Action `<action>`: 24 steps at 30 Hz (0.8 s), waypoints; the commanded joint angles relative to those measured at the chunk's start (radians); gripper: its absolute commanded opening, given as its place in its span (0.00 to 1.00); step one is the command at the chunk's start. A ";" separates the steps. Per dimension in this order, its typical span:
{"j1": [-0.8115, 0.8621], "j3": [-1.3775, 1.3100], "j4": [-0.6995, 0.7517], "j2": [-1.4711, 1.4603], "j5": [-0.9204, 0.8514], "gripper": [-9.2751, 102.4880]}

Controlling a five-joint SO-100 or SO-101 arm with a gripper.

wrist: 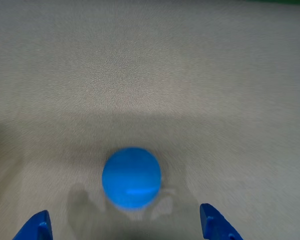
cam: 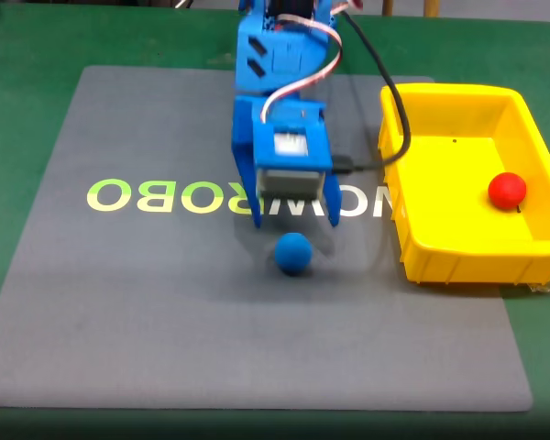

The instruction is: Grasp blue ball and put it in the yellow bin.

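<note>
The blue ball lies on the grey mat near its middle, and in the wrist view the blue ball sits low in the picture. My blue gripper hangs just behind it, open, with one finger on each side and the ball a little ahead of the tips. In the wrist view the gripper shows two blue fingertips wide apart at the bottom edge, the ball between and just beyond them. The yellow bin stands to the right in the fixed view.
A red ball rests inside the bin. A black cable runs from the arm over the bin's left rim. The grey mat carries yellow lettering and lies on a green table.
</note>
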 commanded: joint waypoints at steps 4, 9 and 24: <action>-0.005 -0.192 -0.020 -0.092 0.008 0.38; -0.008 -0.252 -0.020 -0.158 -0.002 0.38; -0.028 -0.290 -0.029 -0.232 -0.006 0.20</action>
